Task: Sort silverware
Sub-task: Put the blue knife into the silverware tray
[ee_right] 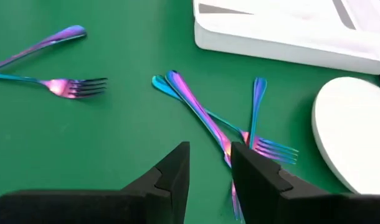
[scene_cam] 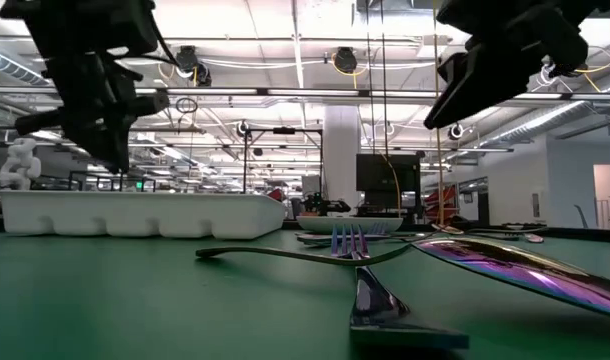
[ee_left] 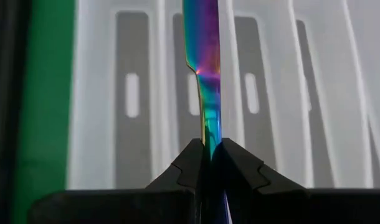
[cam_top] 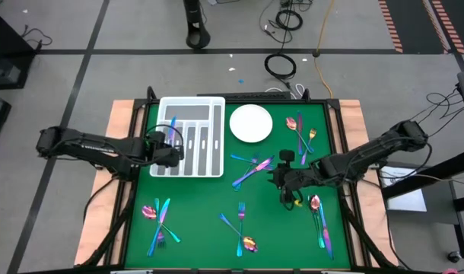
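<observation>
The silverware lies in loose iridescent clusters on the green mat (cam_top: 201, 205). My left gripper (cam_top: 168, 151) hangs over the left slots of the white divided tray (cam_top: 190, 137), shut on an iridescent knife (ee_left: 202, 50). My right gripper (cam_top: 282, 181) is open above the central cluster (cam_top: 251, 167). In the right wrist view its gripper (ee_right: 210, 168) stands over a knife (ee_right: 193, 102) crossed with a fork (ee_right: 265, 146), touching neither. The low view shows both grippers, left (scene_cam: 105, 120) and right (scene_cam: 465, 90), raised off the table. My left gripper pinches the knife between its two fingers (ee_left: 190, 165) at the narrow stem (ee_left: 210, 127) just behind the blade's shoulder. The fingers come from above, lying across the knife. The knife is lifted clear, its blade reaching out level over the tray's grey slots (ee_left: 131, 93).
A round white plate (cam_top: 251, 123) sits right of the tray near the far edge. More silverware lies far right (cam_top: 300, 133), near left (cam_top: 157, 221), near middle (cam_top: 243, 228) and near right (cam_top: 319, 221). A fork and spoon (ee_right: 59, 84) lie on open mat beyond the right gripper.
</observation>
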Controlling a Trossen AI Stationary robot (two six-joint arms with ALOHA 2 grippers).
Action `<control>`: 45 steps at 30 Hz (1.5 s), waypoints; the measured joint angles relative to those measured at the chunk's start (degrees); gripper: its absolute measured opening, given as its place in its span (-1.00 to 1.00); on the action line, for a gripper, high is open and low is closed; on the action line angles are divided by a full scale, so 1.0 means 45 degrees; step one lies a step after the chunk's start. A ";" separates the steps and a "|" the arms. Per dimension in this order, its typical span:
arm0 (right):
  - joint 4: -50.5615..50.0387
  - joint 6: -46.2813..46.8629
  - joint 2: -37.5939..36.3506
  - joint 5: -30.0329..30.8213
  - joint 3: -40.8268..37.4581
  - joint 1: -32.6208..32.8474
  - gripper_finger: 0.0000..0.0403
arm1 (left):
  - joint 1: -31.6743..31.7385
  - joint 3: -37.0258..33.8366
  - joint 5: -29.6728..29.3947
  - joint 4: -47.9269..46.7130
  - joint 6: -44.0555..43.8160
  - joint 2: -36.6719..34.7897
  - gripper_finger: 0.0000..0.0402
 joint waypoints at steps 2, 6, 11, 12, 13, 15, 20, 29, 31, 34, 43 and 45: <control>0.0176 -0.0053 0.0000 -0.0013 -0.0143 -0.0142 -0.48 | 0.0109 -0.0240 0.0188 0.0525 -0.0009 0.0012 -0.78; 0.0335 -0.0132 0.0000 -0.0022 -0.0238 -0.0226 -0.48 | 0.0297 -0.0543 0.0263 0.1352 0.0010 0.0012 -0.78; 0.0447 -0.0259 0.0000 -0.0496 -0.0256 -0.0212 -0.48 | 0.0786 -0.1182 0.0568 0.1436 0.0015 0.0016 -0.78; 0.0492 -0.0308 0.0000 -0.0632 -0.0256 -0.0212 -0.48 | 0.0862 -0.1289 0.0624 0.1566 0.0025 0.0016 -0.78; 0.0559 -0.0360 0.0000 -0.0664 -0.0256 -0.0212 -0.48 | 0.0888 -0.1387 0.0682 0.1799 0.0069 0.0017 -0.78; 0.0633 -0.0387 0.0000 -0.0672 -0.0256 -0.0212 -0.48 | 0.0912 -0.1494 0.0724 0.2344 0.0351 0.0021 -0.78; 0.0670 -0.0387 0.0000 -0.0667 -0.0256 -0.0212 -0.48 | 0.0917 -0.1792 0.0731 0.2722 0.0426 0.0163 -0.78; 0.0719 -0.0387 0.0000 -0.0667 -0.0266 -0.0212 -0.48 | 0.0912 -0.1962 0.0967 0.3708 0.0777 0.1227 -0.78; 0.0719 -0.0387 0.0000 -0.0667 -0.0266 -0.0212 -0.48 | 0.0917 -0.1962 0.0967 0.3778 0.0814 0.1455 -0.78; 0.0713 -0.0387 0.0000 -0.0667 -0.0266 -0.0212 -0.48 | 0.0924 -0.1962 0.1018 0.4006 0.1008 0.1697 -0.78; 0.0759 -0.0389 0.0000 -0.0662 -0.0266 -0.0217 -0.48 | 0.0926 -0.1950 0.1727 0.3988 0.1184 0.1799 -0.53; 0.0762 -0.0396 0.0000 -0.0665 -0.0266 -0.0217 -0.48 | 0.0923 -0.1948 0.1851 0.4065 0.1391 0.1797 -0.43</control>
